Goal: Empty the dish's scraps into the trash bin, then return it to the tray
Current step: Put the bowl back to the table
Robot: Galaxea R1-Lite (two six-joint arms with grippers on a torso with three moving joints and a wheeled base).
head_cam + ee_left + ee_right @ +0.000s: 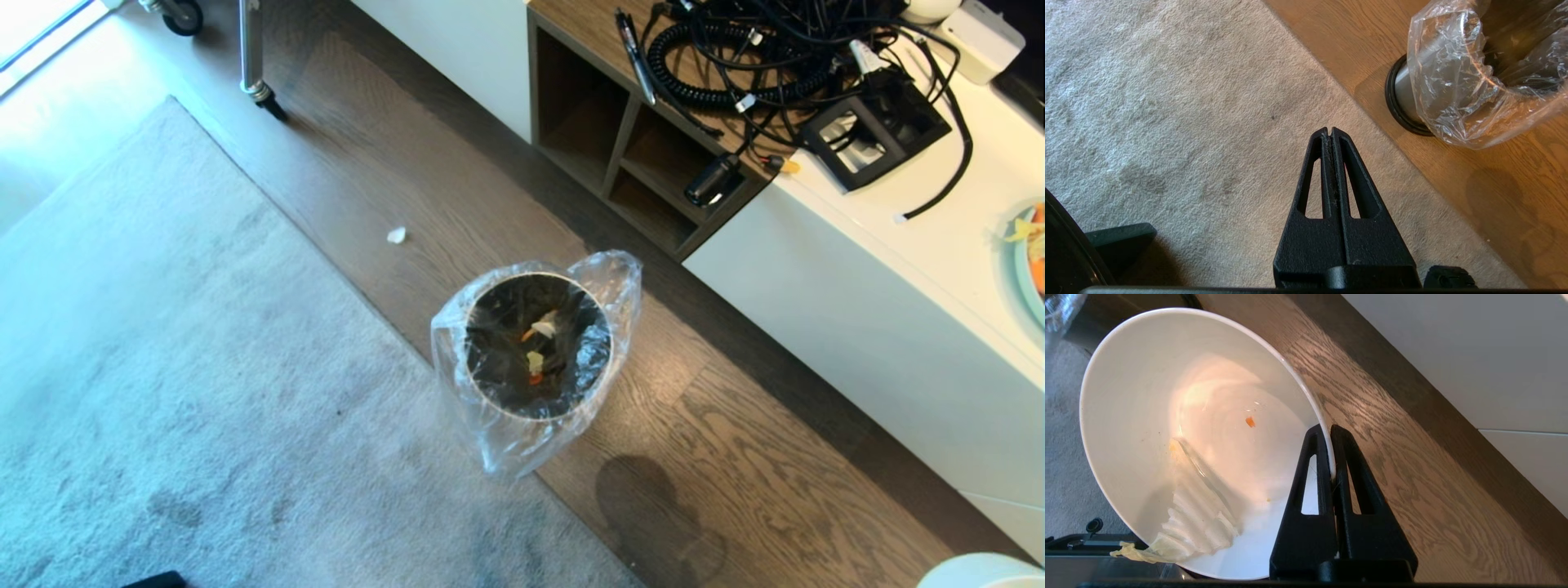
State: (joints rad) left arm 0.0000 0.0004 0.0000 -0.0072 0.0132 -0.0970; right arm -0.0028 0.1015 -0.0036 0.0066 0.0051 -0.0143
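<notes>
My right gripper (1327,430) is shut on the rim of the dish (1147,396), a glossy white deep bowl held over the wooden floor. Inside it a pale cabbage leaf (1196,526) clings near the rim, beside a tiny orange crumb (1250,422). In the head view only the dish's edge (984,572) shows at the bottom right corner. The trash bin (535,347), dark with a clear plastic liner, stands on the floor at the middle, with orange and pale scraps (539,343) inside. My left gripper (1329,130) is shut and empty over the carpet, with the trash bin (1457,90) off to its side. The tray is out of view.
A grey carpet (163,367) covers the floor left of the bin. A white scrap (396,235) lies on the wood floor. A white counter (939,245) with cables, a black box and a pale-green plate (1030,261) runs along the right. Open wooden shelves (620,147) stand behind the bin.
</notes>
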